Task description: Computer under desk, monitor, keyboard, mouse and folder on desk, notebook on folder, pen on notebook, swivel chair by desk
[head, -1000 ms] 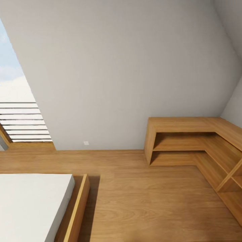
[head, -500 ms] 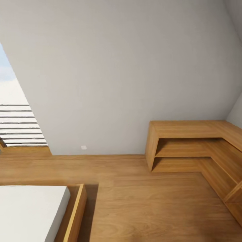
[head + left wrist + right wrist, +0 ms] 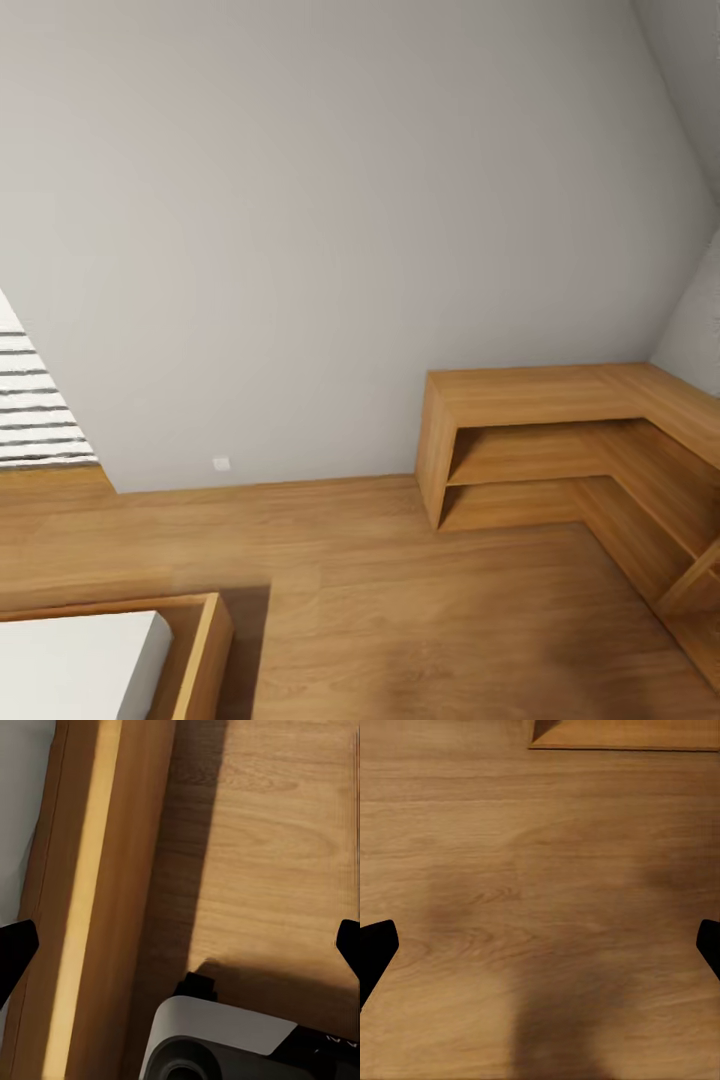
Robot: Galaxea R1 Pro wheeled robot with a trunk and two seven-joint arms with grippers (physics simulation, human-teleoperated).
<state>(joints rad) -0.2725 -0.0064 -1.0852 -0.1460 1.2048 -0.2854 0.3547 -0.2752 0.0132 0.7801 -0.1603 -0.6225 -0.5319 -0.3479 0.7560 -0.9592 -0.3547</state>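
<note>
The desk, computer, monitor, keyboard, mouse, folder, notebook, pen and swivel chair are out of view. My left gripper (image 3: 180, 949) hangs open over the wooden floor beside the bed frame (image 3: 90, 900), its black fingertips (image 3: 15, 945) far apart with nothing between them. My right gripper (image 3: 540, 945) is open too, above bare wooden floor, and it holds nothing.
A low L-shaped light wooden shelf unit (image 3: 540, 440) fills the right corner against the grey wall. A bed with a white mattress (image 3: 70, 665) and wooden frame (image 3: 205, 640) is at the lower left. Window slats (image 3: 30, 420) show at the left edge. Open wooden floor (image 3: 420, 600) lies between them.
The whole head view has shifted: bed and window slid left and down and partly out of frame, and the shelf unit moved slightly left. The camera has moved, not the things.
</note>
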